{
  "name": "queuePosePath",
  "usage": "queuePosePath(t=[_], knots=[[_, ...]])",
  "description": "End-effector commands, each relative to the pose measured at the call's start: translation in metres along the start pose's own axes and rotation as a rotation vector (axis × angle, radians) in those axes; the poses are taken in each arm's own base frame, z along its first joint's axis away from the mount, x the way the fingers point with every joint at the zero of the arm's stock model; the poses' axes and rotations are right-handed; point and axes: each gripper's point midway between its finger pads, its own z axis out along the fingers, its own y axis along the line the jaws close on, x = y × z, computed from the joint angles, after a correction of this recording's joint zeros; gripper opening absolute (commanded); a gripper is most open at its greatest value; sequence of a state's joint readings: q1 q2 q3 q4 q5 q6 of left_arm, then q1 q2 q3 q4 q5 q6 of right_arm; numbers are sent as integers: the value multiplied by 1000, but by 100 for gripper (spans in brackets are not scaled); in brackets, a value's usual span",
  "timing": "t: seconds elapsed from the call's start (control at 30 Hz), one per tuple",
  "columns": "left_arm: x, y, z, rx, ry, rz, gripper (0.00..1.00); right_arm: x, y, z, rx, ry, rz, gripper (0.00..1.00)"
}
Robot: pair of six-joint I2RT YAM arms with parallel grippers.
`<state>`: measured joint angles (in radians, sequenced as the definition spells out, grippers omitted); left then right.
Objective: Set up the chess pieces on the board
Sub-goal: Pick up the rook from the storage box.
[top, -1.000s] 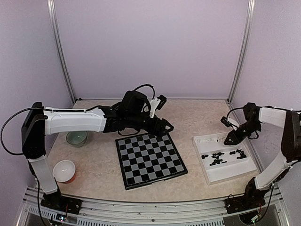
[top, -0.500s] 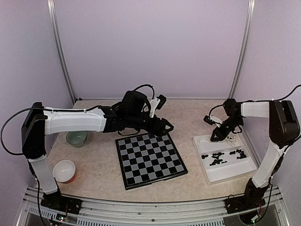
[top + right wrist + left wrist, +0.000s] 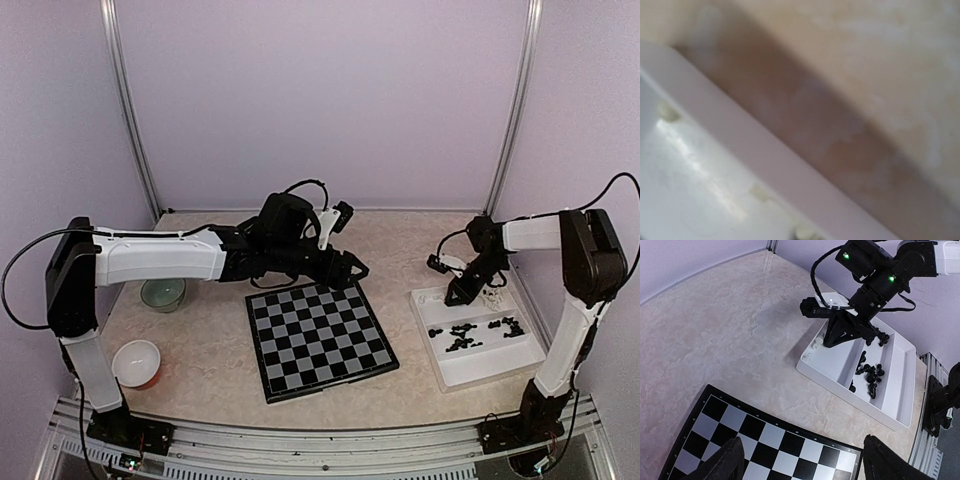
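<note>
- On the overhead camera I see a beige marbled tabletop (image 3: pixel 210 340), closed in by pale lilac walls (image 3: pixel 320 100), with metal posts (image 3: pixel 125 110) at the back corners.
- The board (image 3: pixel 320 338) lies flat at the middle of the table. A white tray (image 3: pixel 490 368) sits to its right, apart from it. The tray holds the black pieces (image 3: pixel 465 335) in a loose cluster and a few cream pieces (image 3: pixel 493 297) at its far end.
- A green bowl (image 3: pixel 162 293) and a white bowl (image 3: pixel 137 362) stand left of the board.
- The left gripper (image 3: pixel 352 268) hangs over the board's far edge. The right gripper (image 3: pixel 457 297) points down at the tray's far left corner.
- On my left wrist camera the two fingers (image 3: pixel 725 462) are spread wide with nothing between them, above the board's (image 3: pixel 765 440) edge squares.
- That same view shows the right gripper (image 3: pixel 832 340) tip-down inside the corner of the tray (image 3: pixel 840 382), just beside some small cream pieces (image 3: pixel 817 342). I cannot tell whether its jaws are pressed together or pinching one. The black pieces (image 3: pixel 870 375) lie further along the tray.
- My right wrist camera is badly blurred. The tray's rim (image 3: pixel 740 145) runs diagonally across the frame, with tabletop (image 3: pixel 865 75) beyond it and a few cream blobs (image 3: pixel 667 114) inside. The gripper's own fingers do not show here.
</note>
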<state>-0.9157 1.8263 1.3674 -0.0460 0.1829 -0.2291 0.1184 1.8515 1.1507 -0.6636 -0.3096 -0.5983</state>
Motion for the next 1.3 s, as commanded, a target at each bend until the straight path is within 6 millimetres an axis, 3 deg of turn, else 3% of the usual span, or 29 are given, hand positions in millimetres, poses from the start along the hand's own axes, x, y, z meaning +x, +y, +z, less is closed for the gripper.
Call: queuePosePath(t=[0.0,0.17,0.33,0.4,0.47,0.5,0.53,0.83,1.0,1.13,1.27], knots=[[0,-3,0,10,2,-4,80,5,19,11,-61,27,-33,6],[1,-3,-1,8,2,-6,80,2,38,-6,-115,13,-52,6],[3,-3,-2,6,2,-8,80,-4,31,-23,-43,-5,-126,11],[4,-2,-1,7,5,-9,80,-3,23,-22,0,1,-152,22],[5,-3,0,8,7,-10,80,-6,18,-22,21,-2,-172,55],[5,-3,-1,9,6,-8,80,-7,17,-21,22,-2,-180,67],[4,-4,-1,9,5,-8,80,-7,16,-19,22,-2,-187,71],[7,-2,-3,1,11,-7,80,-13,-1,3,39,10,-203,65],[11,-1,-3,-2,16,-12,80,-6,7,15,-17,18,-204,55],[11,-1,-3,-1,16,-12,80,3,20,17,-75,33,-202,42],[10,-2,-1,4,13,-11,80,10,23,13,-69,50,-188,36]])
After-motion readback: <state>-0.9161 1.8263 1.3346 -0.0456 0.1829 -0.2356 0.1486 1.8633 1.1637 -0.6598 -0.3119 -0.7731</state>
